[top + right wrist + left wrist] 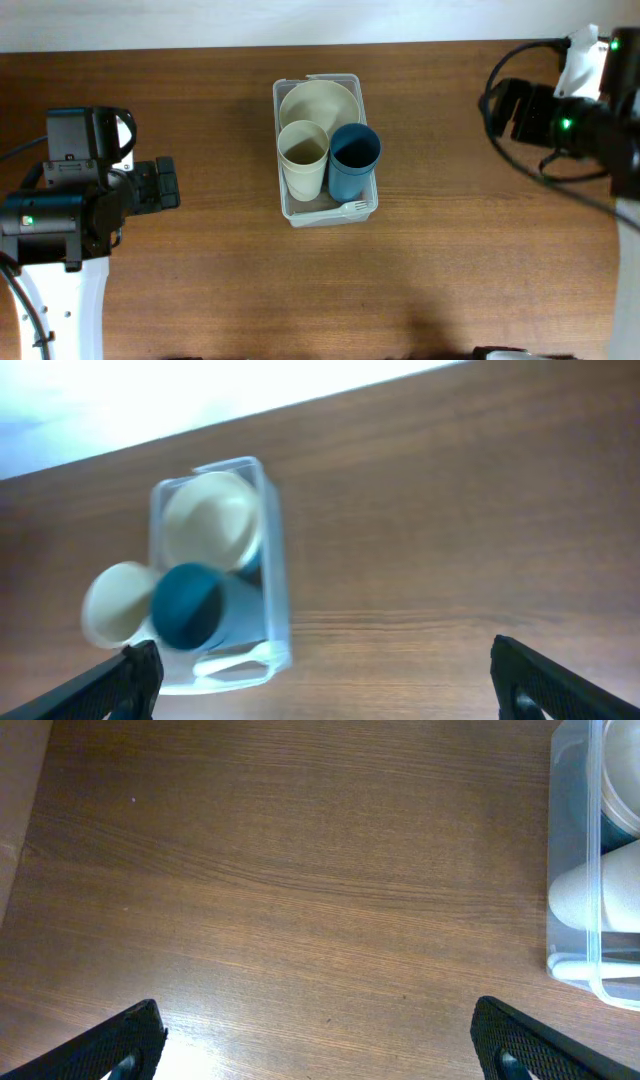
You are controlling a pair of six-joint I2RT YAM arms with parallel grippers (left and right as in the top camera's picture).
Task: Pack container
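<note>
The clear plastic container stands at the table's middle. In it are a cream bowl at the far end, a cream cup and a blue cup upright side by side, and a white utensil at the near end. The container also shows at the right edge of the left wrist view and in the right wrist view. My left gripper is open and empty, left of the container. My right gripper is open and empty, at the far right.
The brown wooden table ends at a white wall strip along the far edge. The left arm's body sits at the left side, the right arm's body at the far right corner.
</note>
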